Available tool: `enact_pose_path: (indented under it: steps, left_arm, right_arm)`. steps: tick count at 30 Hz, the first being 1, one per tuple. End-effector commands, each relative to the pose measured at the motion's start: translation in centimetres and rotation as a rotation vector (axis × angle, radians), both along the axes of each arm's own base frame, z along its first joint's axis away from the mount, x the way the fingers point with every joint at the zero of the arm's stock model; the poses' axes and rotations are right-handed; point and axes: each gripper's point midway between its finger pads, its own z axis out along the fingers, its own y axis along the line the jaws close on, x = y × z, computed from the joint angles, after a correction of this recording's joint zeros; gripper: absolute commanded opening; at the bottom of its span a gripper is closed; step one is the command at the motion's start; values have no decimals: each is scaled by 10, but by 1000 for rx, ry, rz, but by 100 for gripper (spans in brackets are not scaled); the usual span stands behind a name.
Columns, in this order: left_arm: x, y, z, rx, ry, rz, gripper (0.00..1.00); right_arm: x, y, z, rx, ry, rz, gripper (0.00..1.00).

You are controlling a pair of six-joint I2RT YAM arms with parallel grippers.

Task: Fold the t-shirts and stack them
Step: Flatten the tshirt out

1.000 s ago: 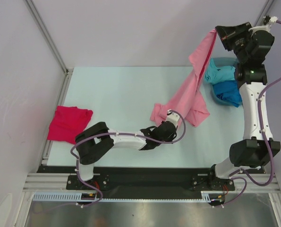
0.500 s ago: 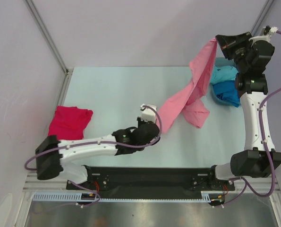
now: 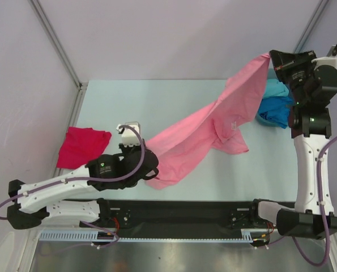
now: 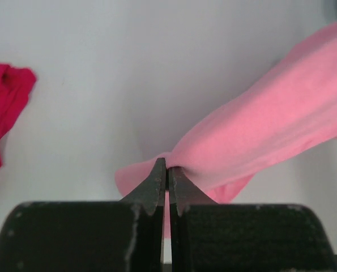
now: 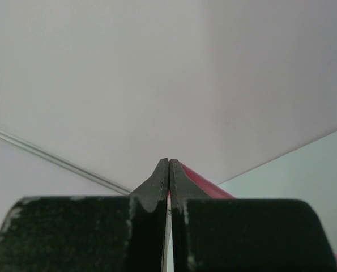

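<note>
Two grippers, left gripper (image 4: 167,170) and right gripper (image 5: 168,170), each pinching pink t-shirt (image 3: 213,122); turquoise t-shirt (image 3: 276,89), blue t-shirt (image 3: 274,111) partly hidden.

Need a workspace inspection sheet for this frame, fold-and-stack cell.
Surface: pale table, flat.
Job's things: pink t-shirt stretched between both grippers, lower folds seem to rest on the table; crimson t-shirt at left edge; turquoise t-shirt and blue t-shirt heaped far right.
Clutter: nothing seen.
Grippers: left gripper shut on pink t-shirt, raised; right gripper shut on it, raised.
Cables: purple cables loop off both arms.
Surroundings: plain walls, metal frame post.
</note>
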Motion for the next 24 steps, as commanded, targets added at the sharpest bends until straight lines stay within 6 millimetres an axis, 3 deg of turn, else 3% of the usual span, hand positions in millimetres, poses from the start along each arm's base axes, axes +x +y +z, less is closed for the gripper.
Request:
enact_pose_path:
  steps: [1, 5, 9, 14, 15, 17, 21, 24]
  left_arm:
    - [-8, 53, 22, -21, -1, 185, 0]
    - [-8, 70, 54, -40, -47, 204, 0]
    - [-1, 70, 89, -98, -134, 210, 0]
    - [4, 66, 108, -55, -212, 145, 0]
    - [5, 60, 118, -117, -240, 140, 0]
    - [5, 67, 123, -73, -280, 104, 0]
    - [6, 66, 172, -132, -392, 54, 0]
    - [4, 73, 200, -113, -466, 12, 0]
  right_arm:
    - [-21, -8, 13, -22, -36, -58, 0]
    - [-25, -7, 14, -17, -33, -51, 0]
    - [-31, -3, 27, -21, -58, -33, 0]
    - [-47, 13, 43, -84, -150, 38, 0]
    - [-49, 18, 42, -94, -156, 56, 0]
    - [-56, 27, 52, -121, -211, 99, 0]
    - [-71, 37, 72, -186, -267, 142, 0]
    - [-94, 40, 86, -257, -310, 119, 0]
